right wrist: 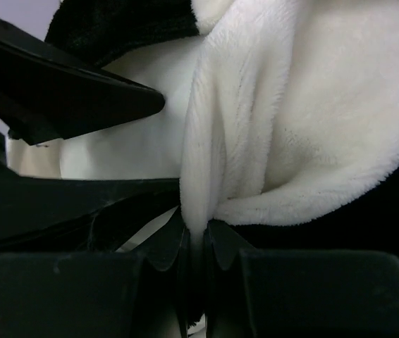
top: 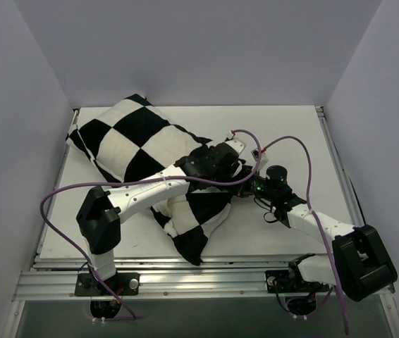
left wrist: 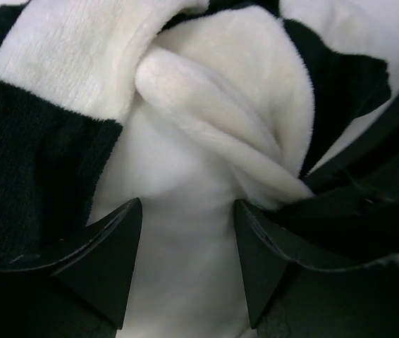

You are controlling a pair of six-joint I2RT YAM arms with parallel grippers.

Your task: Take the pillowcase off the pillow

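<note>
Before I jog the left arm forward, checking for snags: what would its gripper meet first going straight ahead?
Probably the smooth white pillow, which fills the gap between the fingers of the open left gripper. The rolled fluffy edge of the pillowcase sits just beyond. Depth is hard to judge.

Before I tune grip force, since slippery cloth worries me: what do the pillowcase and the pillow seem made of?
The pillowcase looks like plush fleece, matte and fuzzy: short nap shows along its folds. The pillow looks like a smooth, thin woven cover, possibly cotton or polyester; no pile shows, filling hidden.
</note>
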